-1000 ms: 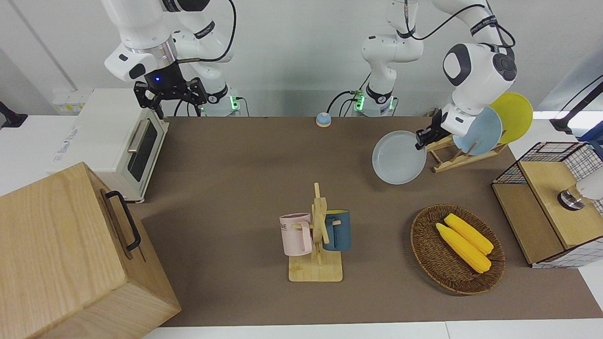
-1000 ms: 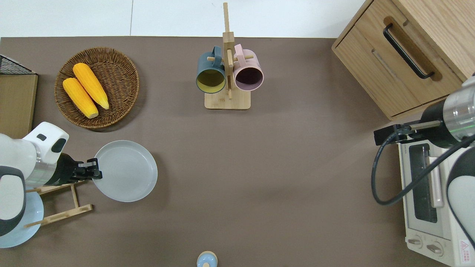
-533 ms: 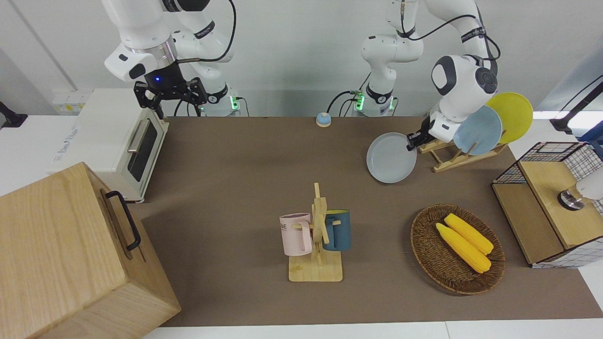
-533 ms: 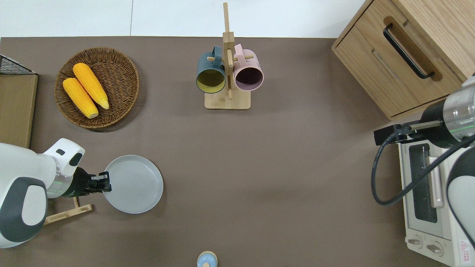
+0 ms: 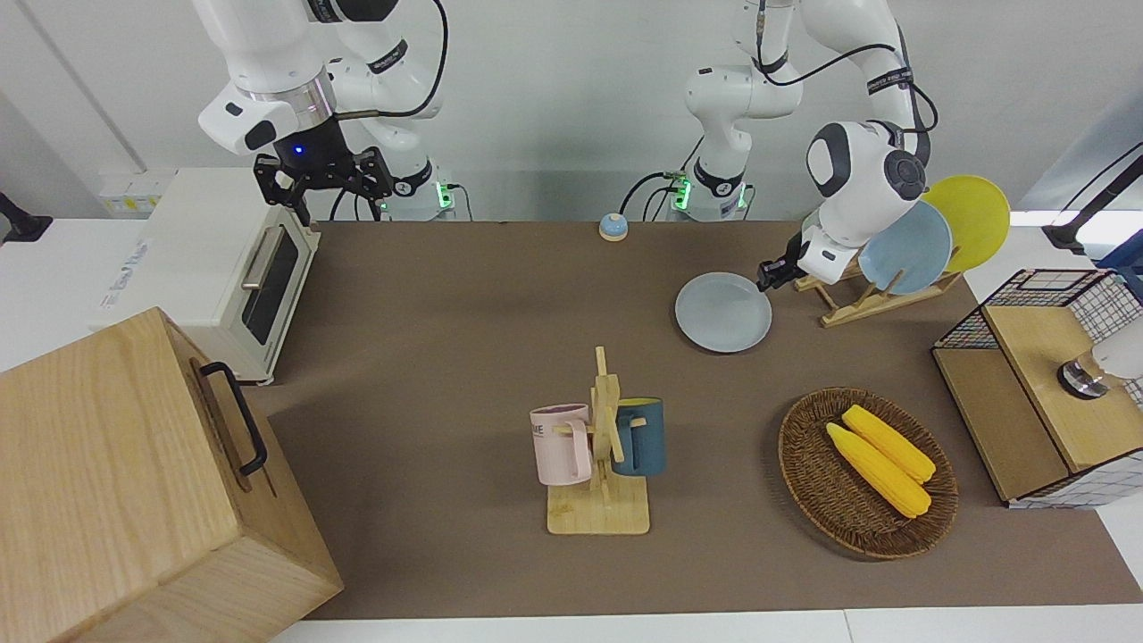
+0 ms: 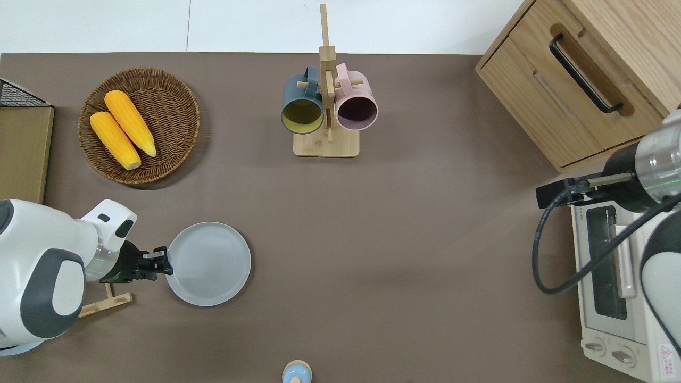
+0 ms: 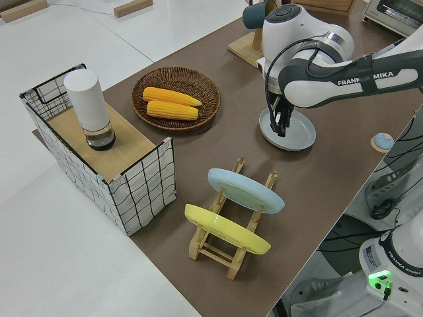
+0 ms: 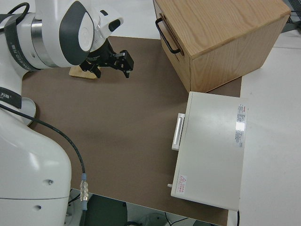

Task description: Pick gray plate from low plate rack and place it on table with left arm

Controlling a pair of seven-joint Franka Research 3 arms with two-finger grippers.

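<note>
The gray plate (image 5: 723, 313) lies almost level, low over the brown table (image 5: 446, 295), beside the low plate rack (image 5: 857, 299) on the side toward the table's middle. I cannot tell whether it touches the table. My left gripper (image 5: 770, 275) is opening on the plate's rim at the rack's side; it also shows in the overhead view (image 6: 164, 262) and the left side view (image 7: 282, 122). The plate (image 6: 208, 264) shows whole from overhead. The rack (image 7: 231, 244) holds a light-blue plate (image 7: 244, 190) and a yellow plate (image 7: 225, 228). My right gripper (image 5: 321, 183) is parked and open.
A mug tree (image 5: 603, 446) with two mugs stands mid-table. A wicker basket (image 5: 866, 473) with two corn cobs lies farther from the robots than the plate. A small bell (image 5: 613, 227), a toaster oven (image 5: 223, 268), a wooden cabinet (image 5: 134, 482) and a wire crate (image 5: 1036, 384) line the edges.
My left gripper has carried the gray plate away from the rack toward the table's middle and lowered it. The plate has gone from tilted to almost level. The right arm has not moved.
</note>
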